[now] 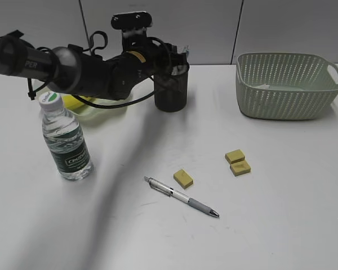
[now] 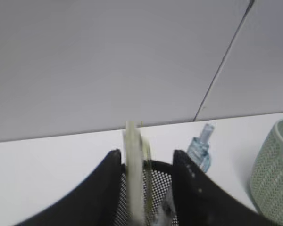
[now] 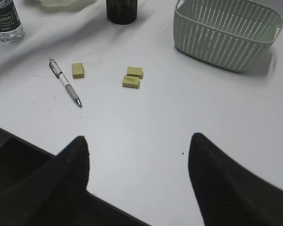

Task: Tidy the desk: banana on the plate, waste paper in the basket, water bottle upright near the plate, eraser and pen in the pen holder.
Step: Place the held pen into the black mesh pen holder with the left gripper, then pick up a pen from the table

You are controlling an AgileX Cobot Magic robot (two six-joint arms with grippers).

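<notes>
Counter [image 1: 281, 225]: plain white; its near edge runs across the lower part of the right wrist view, with open room around the items in the lower centre of the exterior view.
Left fingers [image 2: 146, 162]: apart, one on either side of a pale, blurred upright thing over the mouth of the pen holder [image 1: 170, 90]; whether they touch it cannot be told.
Left arm [image 1: 84, 73]: reaches in from the upper left of the exterior view across to the holder, hiding most of the plate.
Right fingers [image 3: 139, 146]: apart, nothing between them, high above the counter, well apart from every object.
Pen [image 1: 182, 196]: lies flat, slanted, in the lower centre.
Erasers: one [image 1: 183, 178] just beside the pen's upper end; two more [image 1: 238, 162] touching each other, right of centre.
Water bottle [image 1: 65, 138]: upright at the left, near the plate.
Plate [image 1: 98, 108]: pale green rim shows below the arm.
Banana [image 1: 74, 102]: a yellow bit shows in the plate.
Basket [image 1: 287, 84]: upper right, close to the back wall; something pale lies inside, too unclear to name.
</notes>
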